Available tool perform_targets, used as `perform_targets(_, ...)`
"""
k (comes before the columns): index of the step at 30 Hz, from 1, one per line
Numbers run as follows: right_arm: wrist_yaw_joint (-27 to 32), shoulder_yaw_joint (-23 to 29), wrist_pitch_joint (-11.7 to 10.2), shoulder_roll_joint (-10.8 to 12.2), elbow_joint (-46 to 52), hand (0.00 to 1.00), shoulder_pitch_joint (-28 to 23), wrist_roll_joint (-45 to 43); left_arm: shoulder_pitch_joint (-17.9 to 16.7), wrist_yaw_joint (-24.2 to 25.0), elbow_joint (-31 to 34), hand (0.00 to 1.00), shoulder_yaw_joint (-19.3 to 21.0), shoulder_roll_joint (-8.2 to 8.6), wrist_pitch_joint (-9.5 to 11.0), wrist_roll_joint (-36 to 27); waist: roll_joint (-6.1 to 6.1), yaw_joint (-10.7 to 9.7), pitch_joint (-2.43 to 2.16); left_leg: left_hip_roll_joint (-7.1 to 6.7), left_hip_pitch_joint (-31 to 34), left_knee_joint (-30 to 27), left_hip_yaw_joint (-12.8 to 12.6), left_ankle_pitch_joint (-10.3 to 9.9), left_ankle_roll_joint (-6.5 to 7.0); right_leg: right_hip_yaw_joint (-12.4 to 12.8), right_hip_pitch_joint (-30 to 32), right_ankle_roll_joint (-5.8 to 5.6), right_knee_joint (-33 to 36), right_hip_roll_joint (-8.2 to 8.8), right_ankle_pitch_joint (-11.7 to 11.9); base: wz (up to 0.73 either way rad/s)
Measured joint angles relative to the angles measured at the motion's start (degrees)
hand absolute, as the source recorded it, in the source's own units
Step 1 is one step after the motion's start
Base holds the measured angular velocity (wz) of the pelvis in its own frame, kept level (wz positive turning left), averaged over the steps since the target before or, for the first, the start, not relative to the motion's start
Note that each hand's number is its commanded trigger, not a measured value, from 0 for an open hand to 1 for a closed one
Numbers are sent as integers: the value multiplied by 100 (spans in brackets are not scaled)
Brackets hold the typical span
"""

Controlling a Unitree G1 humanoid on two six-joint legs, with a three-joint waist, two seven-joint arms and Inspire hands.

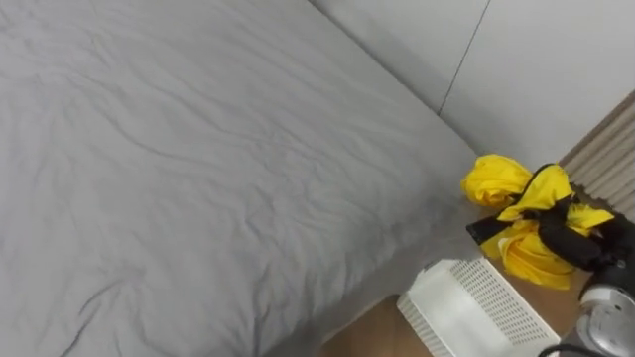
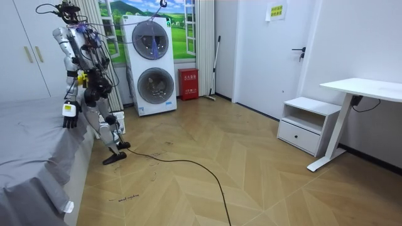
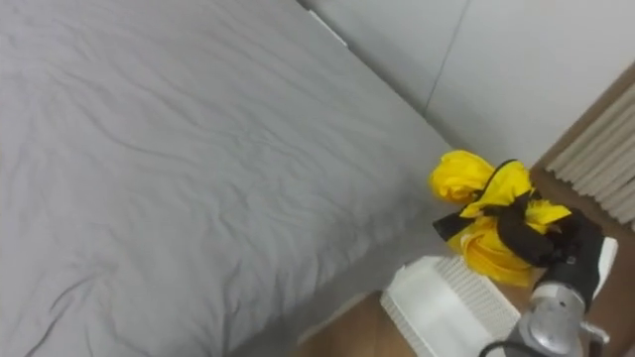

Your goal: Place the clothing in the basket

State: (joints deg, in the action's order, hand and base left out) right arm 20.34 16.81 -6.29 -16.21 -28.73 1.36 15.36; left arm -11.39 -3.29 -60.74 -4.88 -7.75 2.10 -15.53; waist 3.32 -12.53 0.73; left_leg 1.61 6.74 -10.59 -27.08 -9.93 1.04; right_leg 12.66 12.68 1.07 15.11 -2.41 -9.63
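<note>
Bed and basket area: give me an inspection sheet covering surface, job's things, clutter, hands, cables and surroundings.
Surface: gray bed sheet, wrinkled.
Job's things: yellow clothes, bunched and held up off the bed's corner; white basket on the floor beside the bed, just below them.
Clutter: nothing seen.
Hands: right hand curled round the yellow clothes; left hand hangs low at the bed's edge.
Cables: dark cord hanging under the white desk.
Surroundings: stacked washer and dryer, white nightstand, wood floor.
</note>
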Motion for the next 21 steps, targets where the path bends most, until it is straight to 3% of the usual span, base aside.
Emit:
perform_targets(5, 9, -52, 7, -68, -864, 100, 487, -10, 325, 19, -216, 0, -230, -3, -2, -106, 156, 71, 56, -32, 373, -82, -87, 35, 62, 157, 525, -50, 289, -3, -1, -15)
perform_targets(8, 112, -150, 7, -73, -1249, 100, 779, 8, 564, 16, -338, 0, -348, 8, 5, -291, 278, 90, 43, -64, 647, -113, -68, 91, 156, 140, 835, -71, 499, 32, -14, 1)
perform_targets(15, 328, -219, -17, -203, -2010, 100, 1556, 239, 872, -42, -356, 0, -586, 15, 50, -522, 381, 227, 45, -118, 914, -98, 66, 166, 271, 70, 1230, -108, 761, 74, -43, 7)
perform_targets(16, 342, -216, -17, -228, -2059, 62, 1615, 243, 900, -40, -356, 0, -598, 17, 50, -521, 388, 235, 43, -127, 945, -87, 75, 164, 273, 65, 1261, -116, 797, 86, -49, 12)
perform_targets(17, 388, -208, -20, -272, -2108, 8, 1661, 241, 951, -28, -353, 0, -615, 27, 51, -521, 408, 267, 48, -147, 994, -69, 76, 176, 293, 36, 1328, -121, 837, 116, -47, 13)
perform_targets(18, 436, -203, -24, -310, -2208, 0, 1674, 241, 985, -22, -353, 0, -671, 28, 51, -521, 409, 320, 47, -161, 1015, -70, 76, 190, 317, 18, 1364, -127, 885, 126, -54, 12)
perform_targets(21, 513, -204, -23, -331, -2314, 0, 1672, 244, 1052, -6, -340, 0, -726, 33, 79, -521, 427, 401, 41, -169, 1090, -76, 91, 200, 332, -10, 1439, -128, 899, 135, -56, 6)
